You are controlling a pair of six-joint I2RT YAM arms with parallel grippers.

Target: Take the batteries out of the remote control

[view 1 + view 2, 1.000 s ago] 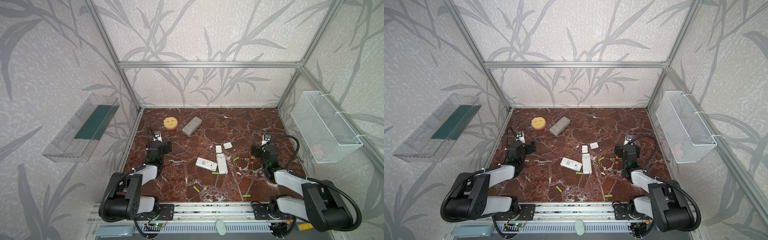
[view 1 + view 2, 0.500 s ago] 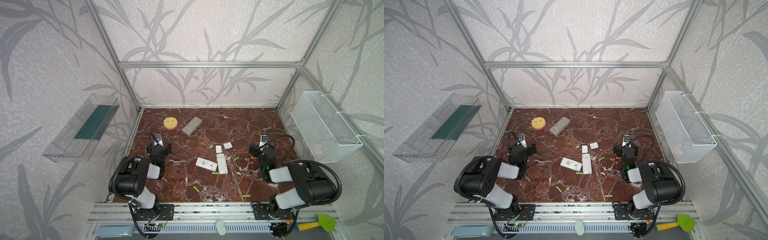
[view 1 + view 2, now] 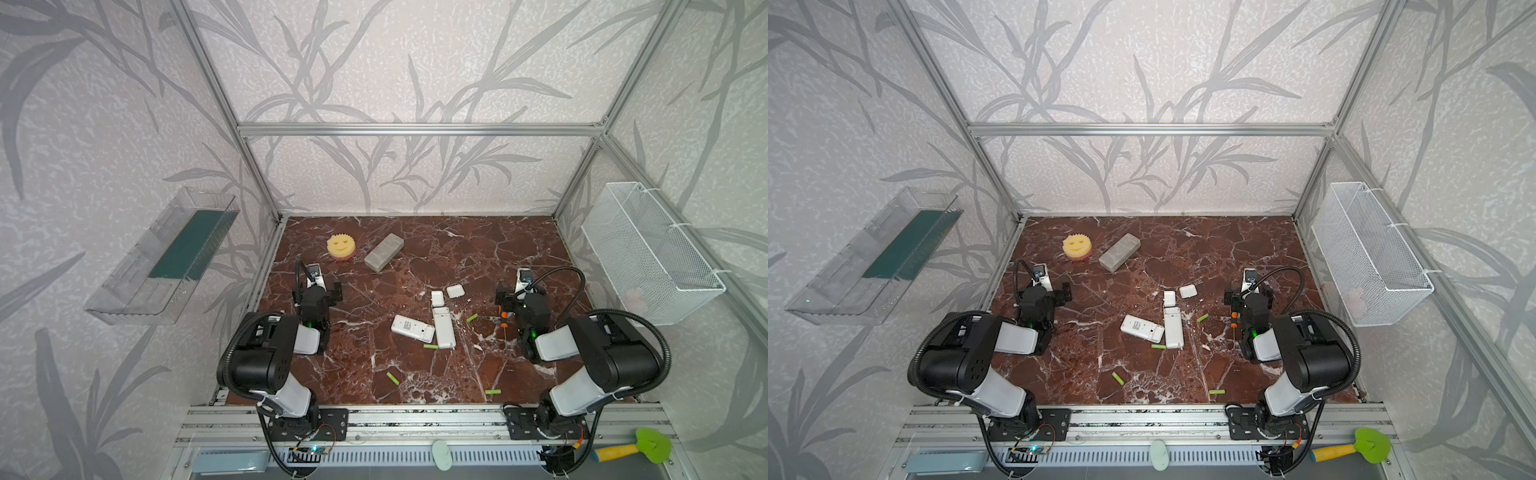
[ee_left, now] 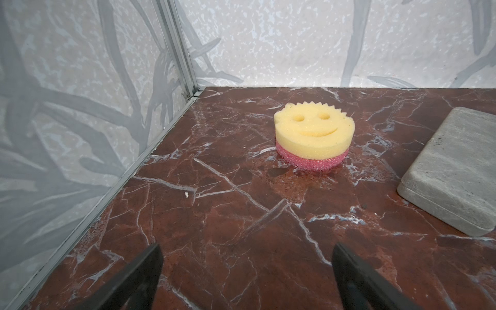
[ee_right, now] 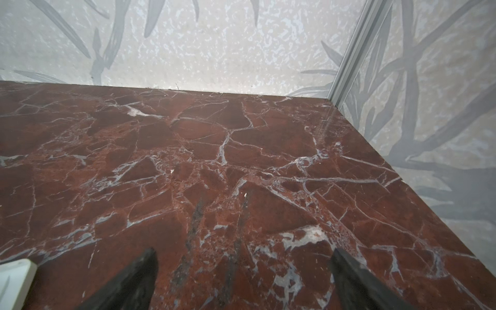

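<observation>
Top views, batteries: we count four batteries loose on the bench: one just right of the remotes, one at their near ends, two towards the front edge.
Top views, remotes: two white remotes lie mid-bench, with two small covers just behind them.
Left wrist: left end effector has its fingers wide apart and holds nothing. It faces a sponge and a grey block, with no task thing in view.
Right wrist: right end effector is likewise spread and empty over bare bench. A white corner shows at the frame edge (we cannot tell which piece).
Progress: we judge the unloading done, since all four are out. The compartments are too small to check.
</observation>
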